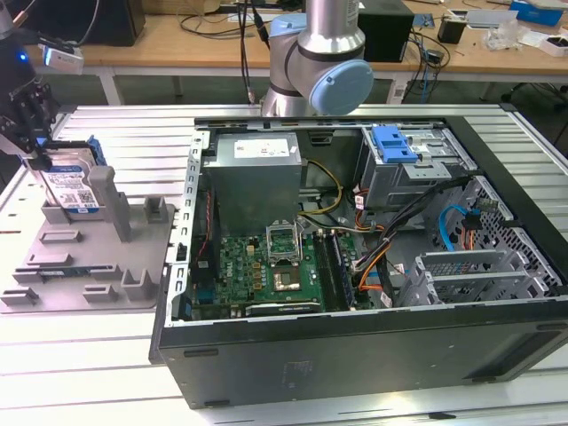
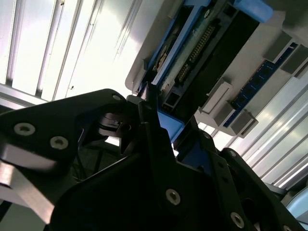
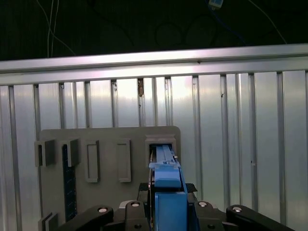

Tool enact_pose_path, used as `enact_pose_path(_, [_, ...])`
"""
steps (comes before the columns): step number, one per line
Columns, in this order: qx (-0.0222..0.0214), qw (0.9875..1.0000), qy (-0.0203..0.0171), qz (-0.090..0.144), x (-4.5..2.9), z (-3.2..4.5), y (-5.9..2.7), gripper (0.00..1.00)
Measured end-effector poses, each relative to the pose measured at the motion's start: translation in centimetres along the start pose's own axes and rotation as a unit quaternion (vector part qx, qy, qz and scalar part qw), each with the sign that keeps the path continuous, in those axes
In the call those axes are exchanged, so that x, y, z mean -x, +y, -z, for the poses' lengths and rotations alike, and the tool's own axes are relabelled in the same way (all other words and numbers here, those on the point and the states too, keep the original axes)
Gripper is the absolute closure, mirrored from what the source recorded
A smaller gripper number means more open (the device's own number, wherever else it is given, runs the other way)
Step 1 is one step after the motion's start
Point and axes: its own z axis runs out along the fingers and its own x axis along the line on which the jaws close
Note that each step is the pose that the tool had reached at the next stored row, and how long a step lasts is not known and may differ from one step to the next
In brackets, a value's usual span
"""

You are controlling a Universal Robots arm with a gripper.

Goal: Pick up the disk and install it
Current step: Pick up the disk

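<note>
Silver-bodied with a blue-and-white label, the disk point(image 1: 73, 186) stands upright on its edge in a slot of a grey moulded holder point(image 1: 89, 266) in the exterior view. The holder lies on the ribbed metal surface point(image 1: 98, 373) near its edge on the exterior view's left, and the disk sits at the holder's back corner on that same side. The black gripper point(image 1: 35, 142) reaches down onto the disk's upper edge. Beside the holder, on the exterior view's right, lies an open computer case point(image 1: 355, 355) with its boards and cables exposed. The arm point(image 1: 324, 62) rises behind the case, at the surface's far edge.

In the second wrist view the gripper point(image 2: 166, 127) is seen from close by, its jaws clenched on a blue rail of the disk point(image 2: 202, 48), one on each side and touching it. Beyond them the disk's connector edge runs down into the grey holder point(image 2: 221, 96), with the bright ribs of the surface point(image 2: 72, 43) alongside.

In the first wrist view the disk point(image 3: 163, 156) appears edge-on, its blue rail running from the gripper point(image 3: 168, 192) down into a slot of the holder point(image 3: 106, 139). The jaws press against both faces of that rail. A narrow dark board point(image 3: 70, 183) rests in another of the holder's slots. The holder lies flat on the surface point(image 3: 240, 144), apart from its long straight edge.
</note>
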Motion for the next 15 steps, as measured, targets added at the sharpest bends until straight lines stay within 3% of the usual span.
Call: enact_pose_path(15, [0.0000,1.0000,0.0000,0.000,-0.12,1.98,-0.01,0.63])
